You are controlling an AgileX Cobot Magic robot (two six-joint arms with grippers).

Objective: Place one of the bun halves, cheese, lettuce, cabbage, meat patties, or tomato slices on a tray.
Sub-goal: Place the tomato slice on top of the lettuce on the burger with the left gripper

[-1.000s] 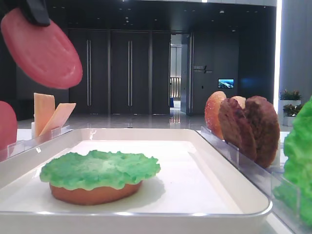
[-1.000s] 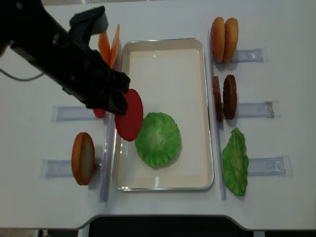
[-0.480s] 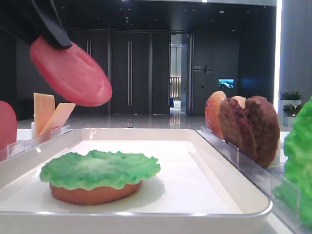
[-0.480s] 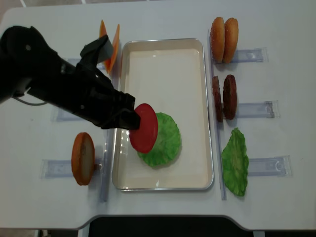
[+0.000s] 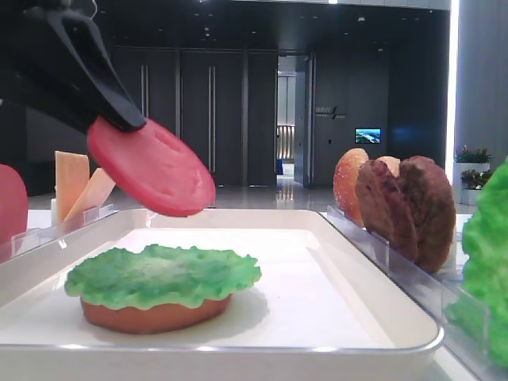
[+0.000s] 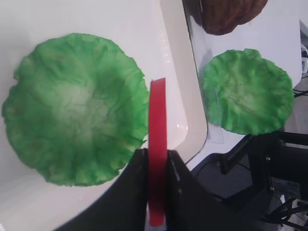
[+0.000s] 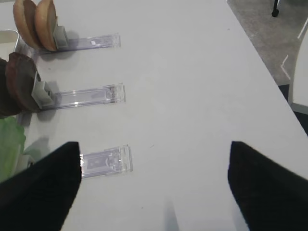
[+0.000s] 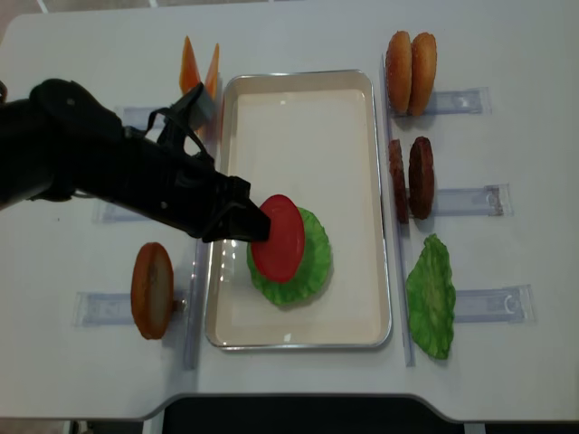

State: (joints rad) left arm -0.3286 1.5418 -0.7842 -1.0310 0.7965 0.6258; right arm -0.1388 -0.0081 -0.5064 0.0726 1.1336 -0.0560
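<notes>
We are pinching a flat round red tomato slice (image 8: 278, 238) by its edge in our black left gripper (image 8: 246, 221), the jaws pressed against both faces of the disc, as the left wrist view shows edge-on. The slice is hanging tilted in the air above a bright green ruffled lettuce leaf (image 8: 303, 260), not touching it. That leaf is lying on an orange-brown round bun half (image 5: 155, 314), which is sitting near the front left corner of the large white rectangular tray (image 8: 351, 312). Beyond the tray's left rim, two pale orange cheese slices (image 8: 198, 70) are standing near the table's far edge, and another orange-brown bun half (image 8: 152, 289) is standing on edge in a clear plastic holder strip (image 8: 101, 308) nearer the front edge. Beyond the right rim, two speckled buns (image 8: 411, 61), two dark brown meat patties (image 8: 411, 178) and a second green lettuce leaf (image 8: 431, 297) are standing in a row. Our right gripper's (image 7: 154, 185) dark fingers (image 7: 41, 187) are spreading wide over bare table.
</notes>
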